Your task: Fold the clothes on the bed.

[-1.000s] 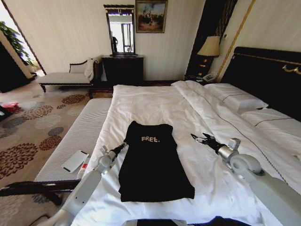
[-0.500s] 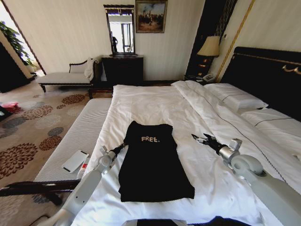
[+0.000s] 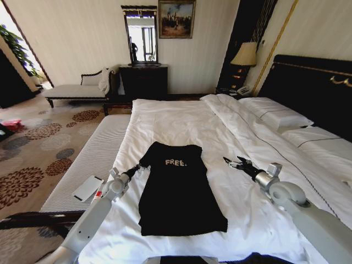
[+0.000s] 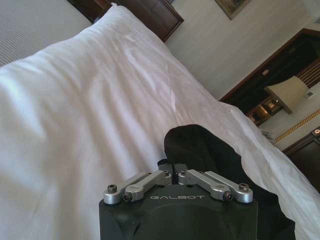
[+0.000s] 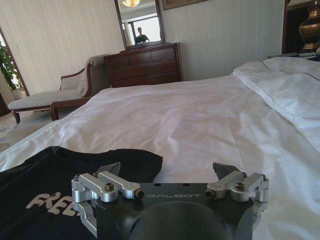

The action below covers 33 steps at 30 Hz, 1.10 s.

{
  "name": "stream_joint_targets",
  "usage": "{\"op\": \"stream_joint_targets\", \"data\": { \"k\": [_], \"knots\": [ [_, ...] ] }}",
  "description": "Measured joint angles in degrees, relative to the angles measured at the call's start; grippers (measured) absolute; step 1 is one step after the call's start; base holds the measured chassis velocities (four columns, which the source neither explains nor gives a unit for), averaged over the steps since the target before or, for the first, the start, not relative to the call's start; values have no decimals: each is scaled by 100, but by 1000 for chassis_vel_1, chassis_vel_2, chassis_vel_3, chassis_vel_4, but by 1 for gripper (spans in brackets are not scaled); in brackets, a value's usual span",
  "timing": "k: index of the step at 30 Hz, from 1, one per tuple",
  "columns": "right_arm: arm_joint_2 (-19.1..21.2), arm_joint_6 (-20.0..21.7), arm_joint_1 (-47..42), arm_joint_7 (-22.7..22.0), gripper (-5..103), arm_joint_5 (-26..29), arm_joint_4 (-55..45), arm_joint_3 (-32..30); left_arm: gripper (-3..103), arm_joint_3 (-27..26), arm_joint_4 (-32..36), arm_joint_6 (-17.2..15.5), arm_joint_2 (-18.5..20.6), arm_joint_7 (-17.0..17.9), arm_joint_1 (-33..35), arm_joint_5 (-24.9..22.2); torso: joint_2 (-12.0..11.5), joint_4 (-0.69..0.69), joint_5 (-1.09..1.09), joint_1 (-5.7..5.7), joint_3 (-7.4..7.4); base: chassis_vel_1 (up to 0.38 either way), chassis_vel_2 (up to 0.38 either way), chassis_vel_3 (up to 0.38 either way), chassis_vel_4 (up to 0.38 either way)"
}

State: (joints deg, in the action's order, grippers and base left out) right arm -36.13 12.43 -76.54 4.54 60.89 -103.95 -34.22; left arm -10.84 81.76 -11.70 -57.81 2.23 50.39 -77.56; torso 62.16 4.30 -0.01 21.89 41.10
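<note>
- The clothes (image 3: 179, 190), a black "FREE." shirt, lie on the bed (image 3: 181, 118).
- Left gripper (image 3: 138, 168), fingers clenched on the shirt's ten-o'clock corner.
- Right gripper (image 3: 231, 161) at three o'clock, fingers spread, released.

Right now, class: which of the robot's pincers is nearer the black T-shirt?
Left. The left pincer is shut at the black T-shirt's left shoulder edge, touching the fabric. The right pincer hangs open over the bed, clear of the shirt's right side.

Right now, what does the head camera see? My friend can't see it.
A black T-shirt lies flat on a white bed. The left tool is at its left sleeve corner, shut on the fabric. The right tool is open over the sheet to the right.
</note>
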Motion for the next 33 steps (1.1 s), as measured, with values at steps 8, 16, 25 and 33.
{"op": "stream_joint_targets", "data": {
  "k": [8, 16, 25, 33],
  "knots": [
    [-25, -11, -28, 28, 100, -17, -8, -23, 1, -72, -125, 31, 173, -35, -218, -96, 0, 1, 0, 0, 0, 0, 0, 0, 0],
    [-18, -22, -80, 45, 100, -17, -10, -74, 1, -74, -598, 72, 234, -116, -442, -137, 0, 0, 1, 0, 0, 0, 0, 0, 0],
    [-18, -26, -60, 46, 100, -20, 1, -59, 1, -38, -592, 78, 277, -130, -424, -143, 0, 1, 1, 0, 0, 0, 0, 0, 0],
    [-48, -35, -72, 69, 100, -73, 2, -47, 1, -18, -90, 78, 259, -31, -279, -42, 0, 0, 1, 0, 0, 0, 0, 0, 0]
  ]
}}
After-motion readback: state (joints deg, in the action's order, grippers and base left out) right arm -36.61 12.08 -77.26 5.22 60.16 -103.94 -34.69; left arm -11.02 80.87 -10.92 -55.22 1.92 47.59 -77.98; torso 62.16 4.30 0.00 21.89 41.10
